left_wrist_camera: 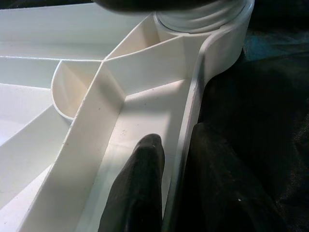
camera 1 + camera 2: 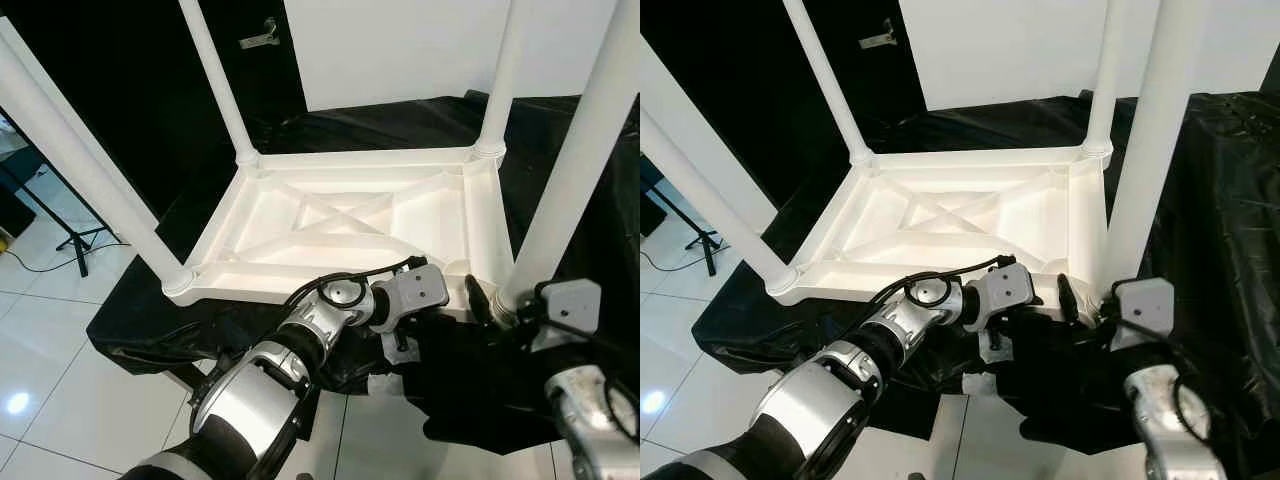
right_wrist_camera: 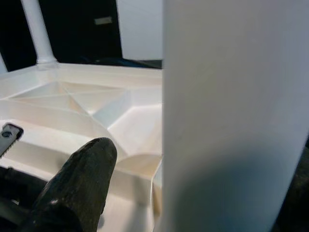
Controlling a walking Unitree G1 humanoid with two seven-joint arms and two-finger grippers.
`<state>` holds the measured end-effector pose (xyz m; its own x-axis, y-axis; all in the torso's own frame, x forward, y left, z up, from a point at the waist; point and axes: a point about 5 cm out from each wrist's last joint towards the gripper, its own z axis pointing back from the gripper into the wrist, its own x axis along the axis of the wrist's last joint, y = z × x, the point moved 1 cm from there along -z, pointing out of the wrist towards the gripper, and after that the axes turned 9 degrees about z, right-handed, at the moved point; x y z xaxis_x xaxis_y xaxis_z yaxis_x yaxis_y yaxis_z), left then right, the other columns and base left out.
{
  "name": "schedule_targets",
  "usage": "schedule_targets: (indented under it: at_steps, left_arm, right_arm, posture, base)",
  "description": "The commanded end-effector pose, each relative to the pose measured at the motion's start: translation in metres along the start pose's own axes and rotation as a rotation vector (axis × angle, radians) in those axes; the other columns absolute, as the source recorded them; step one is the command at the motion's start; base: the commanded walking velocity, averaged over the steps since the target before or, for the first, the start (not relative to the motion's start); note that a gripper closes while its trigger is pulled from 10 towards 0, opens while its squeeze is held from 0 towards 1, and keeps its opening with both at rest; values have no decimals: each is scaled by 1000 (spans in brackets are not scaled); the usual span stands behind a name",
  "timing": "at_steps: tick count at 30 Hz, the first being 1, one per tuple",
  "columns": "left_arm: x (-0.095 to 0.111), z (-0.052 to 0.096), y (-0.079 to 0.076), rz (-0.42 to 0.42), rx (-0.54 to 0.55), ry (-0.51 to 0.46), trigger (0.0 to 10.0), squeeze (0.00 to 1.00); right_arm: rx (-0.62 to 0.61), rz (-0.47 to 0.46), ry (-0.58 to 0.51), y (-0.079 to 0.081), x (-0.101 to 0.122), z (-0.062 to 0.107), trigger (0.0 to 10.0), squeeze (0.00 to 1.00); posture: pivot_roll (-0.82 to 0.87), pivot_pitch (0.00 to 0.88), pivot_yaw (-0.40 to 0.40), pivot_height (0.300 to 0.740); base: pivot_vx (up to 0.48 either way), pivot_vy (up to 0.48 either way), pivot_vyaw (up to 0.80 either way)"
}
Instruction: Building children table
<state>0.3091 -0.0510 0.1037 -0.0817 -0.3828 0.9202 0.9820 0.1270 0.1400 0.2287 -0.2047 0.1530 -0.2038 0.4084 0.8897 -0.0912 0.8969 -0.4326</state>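
Table (image 2: 350, 215) upside down on black-draped desk (image 2: 560, 180), four legs up. Left gripper (image 1: 176, 159) fingers clamped on near rim; right gripper (image 2: 490, 305) at near-right leg (image 2: 575, 150), fingers' state unclear. Likely light, stiff, slick plastic; hold at rim or ribs.

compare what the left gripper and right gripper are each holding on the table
The left gripper pinches the tabletop's thin rim, one finger inside, one outside. The right gripper sits at the near-right leg, an upright round post. Both work the same corner of the upturned white table.
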Motion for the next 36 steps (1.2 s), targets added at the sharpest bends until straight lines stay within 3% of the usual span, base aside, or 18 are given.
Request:
schedule_targets:
  at_steps: [1, 3, 4, 5, 11, 15, 21, 23, 28, 35, 36]
  left_arm:
    - [-20, -8, -12, 70, 47, 55, 10000, 0]
    - [-20, -8, -12, 70, 48, 55, 10000, 0]
    - [-20, -8, -11, 70, 48, 55, 10000, 0]
    - [-20, -7, -11, 70, 49, 55, 10000, 0]
    - [-20, -7, -10, 69, 51, 56, 10000, 0]
    - [-20, -7, -11, 68, 46, 58, 10000, 0]
    - [-20, -6, -10, 67, 48, 58, 10000, 0]
    - [-21, -6, -10, 68, 49, 60, 10000, 0]
    - [-21, -7, -12, 63, 39, 61, 10000, 0]
    - [-20, -5, -9, 63, 52, 59, 10000, 0]
    - [-21, -5, -8, 65, 54, 61, 10000, 0]
  right_arm:
    - [46, -29, 3, -2, -1, -1, 10000, 0]
    - [61, -40, 11, -3, -2, -1, 10000, 0]
    - [81, -48, 16, -3, -3, 0, 5569, 0]
    - [105, -65, 26, -2, -5, 1, 0, 0]
    - [167, -95, 40, 4, -6, 6, 0, 0]
    - [140, -86, 79, 17, -6, 9, 0, 0]
    - [-43, -91, 157, 14, -15, 16, 0, 0]
    - [-254, -49, 210, 3, -23, 22, 0, 0]
    - [-314, -35, 212, 20, -19, 16, 0, 0]
    - [-347, -37, 212, 16, -19, 13, 0, 0]
    - [-325, -34, 209, 18, -18, 11, 3765, 0]
  posture:
    - [-66, 0, 124, 740]
    - [-66, 0, 124, 740]
    - [-66, 0, 124, 740]
    - [-64, 0, 125, 740]
    - [-64, 0, 127, 740]
    - [-63, 0, 132, 740]
    - [-57, 0, 134, 740]
    - [-57, 0, 134, 740]
    - [-55, 0, 137, 740]
    - [-46, 0, 127, 740]
    - [-49, 0, 127, 740]
  base:
    - [0, 0, 0]
    - [0, 0, 0]
    - [0, 0, 0]
    - [0, 0, 0]
    - [0, 0, 0]
    - [0, 0, 0]
    - [0, 0, 0]
    - [0, 0, 0]
    - [0, 0, 0]
    - [0, 0, 0]
    - [0, 0, 0]
